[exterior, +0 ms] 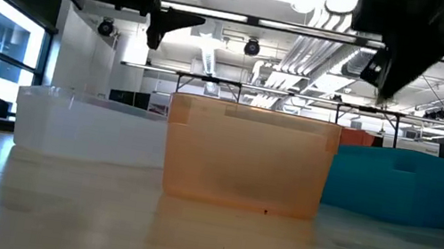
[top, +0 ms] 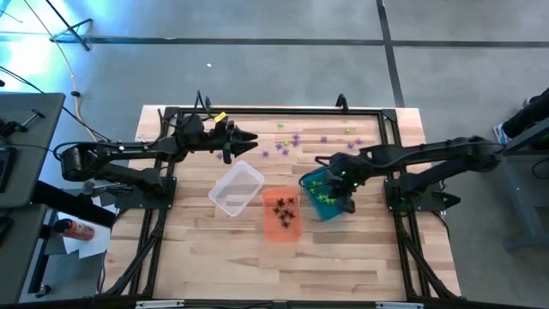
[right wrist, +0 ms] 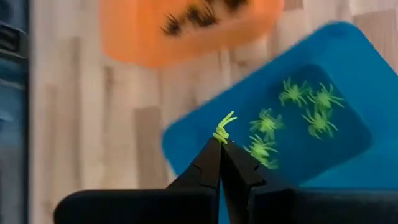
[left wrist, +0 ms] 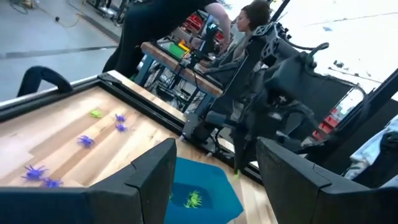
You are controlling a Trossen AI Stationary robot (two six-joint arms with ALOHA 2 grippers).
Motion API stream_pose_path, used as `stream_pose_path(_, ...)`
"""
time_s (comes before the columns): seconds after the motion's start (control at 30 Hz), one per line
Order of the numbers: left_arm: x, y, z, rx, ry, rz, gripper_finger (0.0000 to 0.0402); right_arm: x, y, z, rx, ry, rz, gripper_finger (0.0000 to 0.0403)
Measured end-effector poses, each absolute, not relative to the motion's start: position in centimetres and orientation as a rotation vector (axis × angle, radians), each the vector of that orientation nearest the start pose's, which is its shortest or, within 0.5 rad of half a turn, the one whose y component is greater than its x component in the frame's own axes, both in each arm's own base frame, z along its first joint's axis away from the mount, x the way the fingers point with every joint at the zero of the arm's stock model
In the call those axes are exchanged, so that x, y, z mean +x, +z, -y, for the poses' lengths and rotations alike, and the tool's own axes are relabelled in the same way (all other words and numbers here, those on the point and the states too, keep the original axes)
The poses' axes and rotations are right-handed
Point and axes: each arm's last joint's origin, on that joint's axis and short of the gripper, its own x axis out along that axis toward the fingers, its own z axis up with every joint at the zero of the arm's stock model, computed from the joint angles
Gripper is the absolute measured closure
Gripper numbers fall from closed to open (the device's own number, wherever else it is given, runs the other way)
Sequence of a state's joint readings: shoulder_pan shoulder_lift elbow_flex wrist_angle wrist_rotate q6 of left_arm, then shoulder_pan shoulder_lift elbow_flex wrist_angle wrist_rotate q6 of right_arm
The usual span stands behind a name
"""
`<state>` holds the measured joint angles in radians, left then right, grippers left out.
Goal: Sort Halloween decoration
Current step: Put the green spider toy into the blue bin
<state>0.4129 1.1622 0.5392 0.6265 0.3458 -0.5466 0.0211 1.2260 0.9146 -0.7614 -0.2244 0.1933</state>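
- The right tool (right wrist: 221, 142), at the end of the dark right arm stretched in from the surface's right side, is clenched on a bright green spider-like plastic trinket (right wrist: 224, 128) that sticks out past its closed fingertips
- In the high view the right tool (top: 336, 176) hangs over the teal rectangular plastic bin (top: 310, 182), with the wrist bent downward
- Directly beneath that tool, five more green spider trinkets (right wrist: 292, 115) lie on the teal bin's floor
- Just beyond the teal bin from the right tool sits the translucent orange rectangular bin (top: 281, 225), holding a cluster of black spider trinkets (top: 284, 207)
- The left tool (top: 247, 136) is released, its two fingers spread apart with nothing between them; the left arm reaches out level from the left side, raised above the wooden slatted surface (top: 360, 249)
- Below and slightly in front of the left tool stands the clear rectangular plastic bin (top: 237, 189); I cannot tell whether it holds anything
- Ahead of the left tool, between the two arms, loose purple spider trinkets (top: 294, 141) and a few loose green ones (top: 349, 130) are scattered on the bare surface near its far edge
- In the left wrist view, people (left wrist: 249, 22) show beyond the surface at a workbench
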Motion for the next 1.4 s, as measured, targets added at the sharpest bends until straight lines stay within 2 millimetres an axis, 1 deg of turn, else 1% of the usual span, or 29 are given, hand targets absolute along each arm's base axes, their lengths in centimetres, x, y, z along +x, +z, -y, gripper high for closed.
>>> stream_pose_path(0.27,22.7,24.9,-8.9,-0.529,0.072,-0.006,0.0192,24.4,22.0,-0.6,0.078,0.05,-1.226,0.0403)
stream_pose_path(0.4,22.7,24.6,-8.9,-0.54,0.079,-0.035,0.0192,25.5,19.8,-0.3,0.055,0.058,-1.309,0.0403)
stream_pose_path(0.53,22.7,24.3,-8.9,-0.551,0.086,-0.062,0.0192,26.6,18.3,0.0,0.08,0.034,-1.324,0.0403)
stream_pose_path(0.67,22.7,24.3,-8.8,-0.553,0.076,-0.066,0.0192,27.1,18.1,-0.1,0.073,0.048,-1.296,0.0403)
stream_pose_path(0.77,22.7,24.2,-8.8,-0.557,0.078,-0.076,0.0192,27.0,18.1,0.0,0.039,0.041,-1.308,0.0402)
stream_pose_path(0.83,22.7,24.2,-8.8,-0.558,0.079,-0.081,0.0192,26.7,18.0,0.0,0.042,0.036,-1.332,0.0394)
stream_pose_path(0.9,22.7,24.1,-8.8,-0.559,0.08,-0.082,0.0192,26.6,18.0,0.0,0.063,0.02,-1.345,0.0375)
stream_pose_path(1.0,22.7,24.2,-8.8,-0.559,0.08,-0.082,0.0192,26.7,18.0,0.0,0.11,-0.02,-1.334,0.0324)
stream_pose_path(1.13,22.7,24.2,-8.8,-0.559,0.08,-0.081,0.0192,27.1,18.2,0.0,0.113,-0.058,-1.293,0.0243)
stream_pose_path(1.2,22.7,24.2,-8.8,-0.558,0.079,-0.08,0.0192,27.4,18.9,0.0,0.109,-0.044,-1.297,0.0206)
stream_pose_path(1.3,22.7,24.2,-8.8,-0.558,0.079,-0.079,0.0192,27.5,21.4,0.2,0.091,-0.001,-1.301,0.0169)
stream_pose_path(1.33,22.7,24.2,-8.8,-0.558,0.079,-0.078,0.0192,27.5,22.6,0.4,0.089,0.0,-1.287,0.0164)
stream_pose_path(1.4,22.7,24.2,-8.9,-0.56,0.081,-0.077,0.0192,27.2,25.6,0.9,0.075,-0.038,-1.21,0.0159)
